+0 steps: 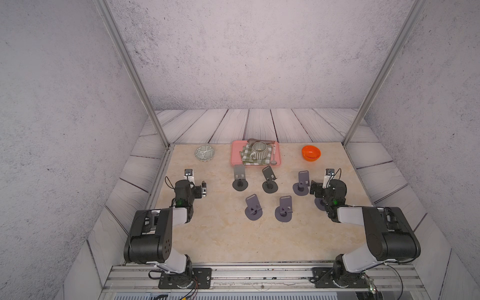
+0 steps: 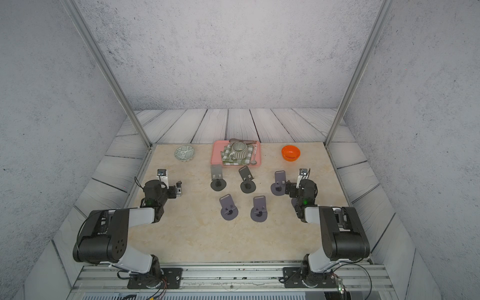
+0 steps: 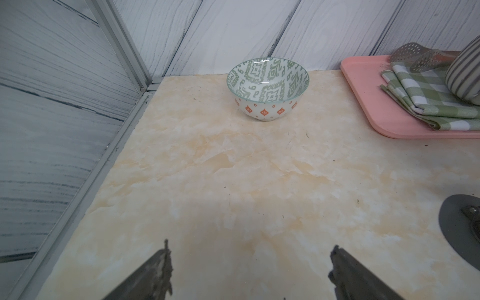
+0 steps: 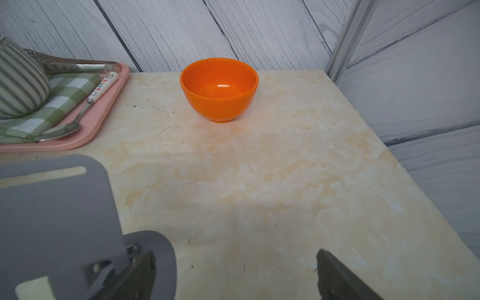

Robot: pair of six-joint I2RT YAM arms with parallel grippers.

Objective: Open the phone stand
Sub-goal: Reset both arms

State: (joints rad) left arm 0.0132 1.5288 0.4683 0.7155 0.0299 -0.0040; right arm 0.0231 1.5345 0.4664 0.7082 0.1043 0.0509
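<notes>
Right wrist view showed a grey phone stand [image 4: 57,207] close by, its slotted back plate raised over a round base, just beside the right gripper [image 4: 233,257], whose fingers were spread wide and held nothing. In both top views the phone stand [image 1: 301,183] sat right of centre on the marble table [image 1: 220,239], immediately left of that gripper. The left gripper [image 3: 250,246], also spread wide and empty, hung over bare table at the left. The stand looked thin, stiff and light, with a small hinge. It would probably slide on the smooth top, so pinning the base while lifting the plate by its free top edge seemed wisest. Between the arms stood two dark stands [image 1: 240,179] farther off and two grey stands [image 1: 253,207] nearer, crowding any reach across. A sixth stand [image 1: 319,204] peeked from beneath the right arm. Along the far edge sat a patterned bowl [image 3: 267,88], a pink tray [image 1: 235,155] holding a striped cup [image 1: 259,150], and an orange bowl [image 4: 219,88], all well clear.
</notes>
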